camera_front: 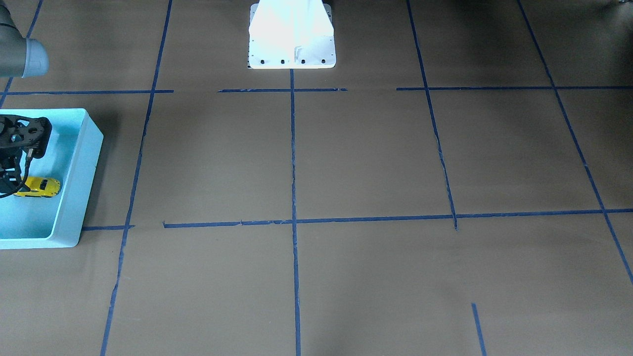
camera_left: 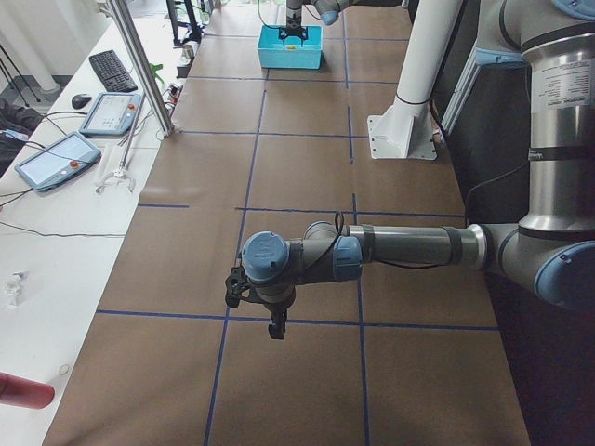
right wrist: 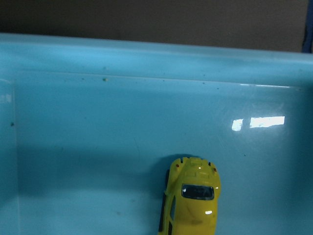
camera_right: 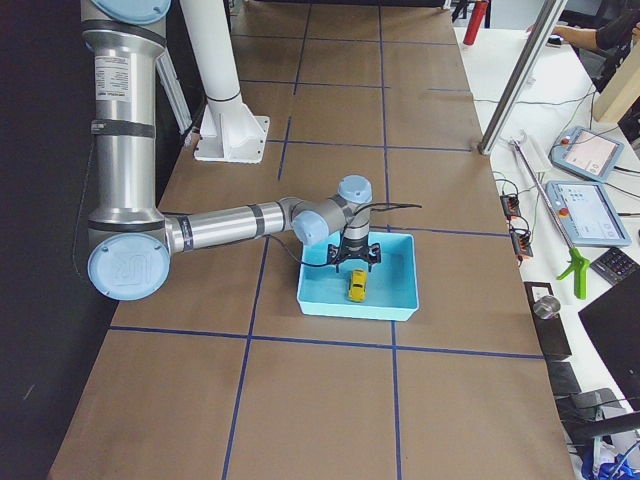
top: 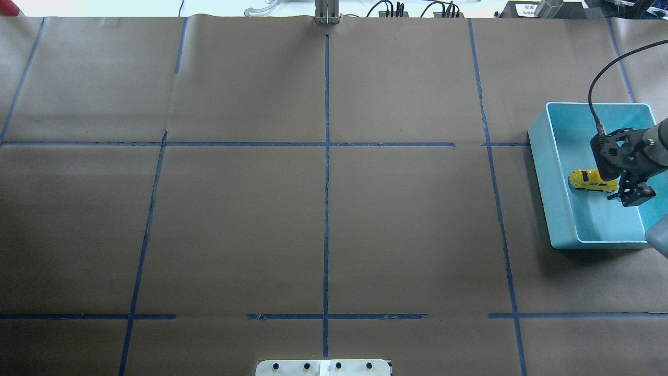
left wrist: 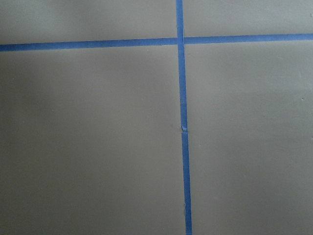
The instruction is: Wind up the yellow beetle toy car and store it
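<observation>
The yellow beetle toy car lies on the floor of the light blue bin, at 9 o'clock in the front-facing view. It sits at 3 o'clock of the right gripper, just beside the fingertips. Whether it touches them cannot be told here.

From overhead, the car is at 9 o'clock of the right gripper, near the bin's wall on that side and outside the jaws. The jaws stand parted and grip nothing.

In the exterior left view, the left gripper hangs over the paper-covered table, close to a line of blue tape. Its jaws are parted. The bin is well apart at 12 o'clock, with the right gripper over it. A printed label on the near arm's upright link is too small to read.

In the exterior right view, the car rests near the bin's middle, at 6 o'clock of the right gripper, whose two fingers are spread apart.

The left wrist view shows brown paper and two strips of blue tape that cross at 12 o'clock.

In the right wrist view, the car is at 6 o'clock, upright on the bin floor and cut by the lower edge, a dark window facing up. The bin's wall runs across at 12 o'clock.
</observation>
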`<state>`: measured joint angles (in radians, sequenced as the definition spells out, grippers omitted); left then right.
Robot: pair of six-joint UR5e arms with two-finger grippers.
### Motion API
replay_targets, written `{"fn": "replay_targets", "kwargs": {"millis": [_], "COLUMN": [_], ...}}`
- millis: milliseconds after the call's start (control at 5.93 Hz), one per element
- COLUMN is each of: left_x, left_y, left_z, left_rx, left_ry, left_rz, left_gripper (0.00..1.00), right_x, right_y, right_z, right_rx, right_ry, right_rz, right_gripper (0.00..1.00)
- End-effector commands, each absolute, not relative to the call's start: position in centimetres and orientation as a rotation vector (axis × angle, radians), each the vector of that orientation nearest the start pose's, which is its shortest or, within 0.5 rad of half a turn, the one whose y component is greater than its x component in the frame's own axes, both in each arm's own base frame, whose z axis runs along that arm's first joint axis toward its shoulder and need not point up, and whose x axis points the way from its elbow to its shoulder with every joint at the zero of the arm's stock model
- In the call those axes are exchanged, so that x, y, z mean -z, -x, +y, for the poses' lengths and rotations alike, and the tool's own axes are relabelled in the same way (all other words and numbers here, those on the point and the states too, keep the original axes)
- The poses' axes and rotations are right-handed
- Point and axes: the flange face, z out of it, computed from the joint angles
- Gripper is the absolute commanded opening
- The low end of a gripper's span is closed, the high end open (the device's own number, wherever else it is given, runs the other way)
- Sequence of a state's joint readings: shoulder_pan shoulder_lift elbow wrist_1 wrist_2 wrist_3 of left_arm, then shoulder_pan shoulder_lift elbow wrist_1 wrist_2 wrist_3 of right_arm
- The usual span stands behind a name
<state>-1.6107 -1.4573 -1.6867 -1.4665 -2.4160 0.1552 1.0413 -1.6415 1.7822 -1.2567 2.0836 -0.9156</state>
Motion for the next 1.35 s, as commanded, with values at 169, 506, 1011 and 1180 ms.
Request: {"fn": "replay_targets", "kwargs": {"millis": [169,506,1011,1180], "left_x": [-65.9,-65.9,-65.7,-65.7], "left_y": [7.6,7.6,7.6,7.6], "left_z": [-43.5,-43.5,-43.5,-43.5], "left_rx": [-0.066,-0.066,-0.067,-0.069], "left_ry": [0.011,0.011,0.008,0.007], "left_rz": [0.850,0.851,0.851,0.849], "left_gripper": [1.00,1.00,1.00,1.00], "right_x": [-55.0,-60.2,-63.6,-64.5], "right_y": [-0.5,-11.6,-15.8,-15.9], "right_z": [-42.4,-39.5,-39.6,-40.0], "right_rx": [1.128,0.715,-0.056,-0.080], "right_ry": [-0.612,-0.365,0.127,0.134], "right_rz": [-0.608,-0.724,-0.842,-0.837], "right_gripper": [1.00,1.00,1.00,1.00]}}
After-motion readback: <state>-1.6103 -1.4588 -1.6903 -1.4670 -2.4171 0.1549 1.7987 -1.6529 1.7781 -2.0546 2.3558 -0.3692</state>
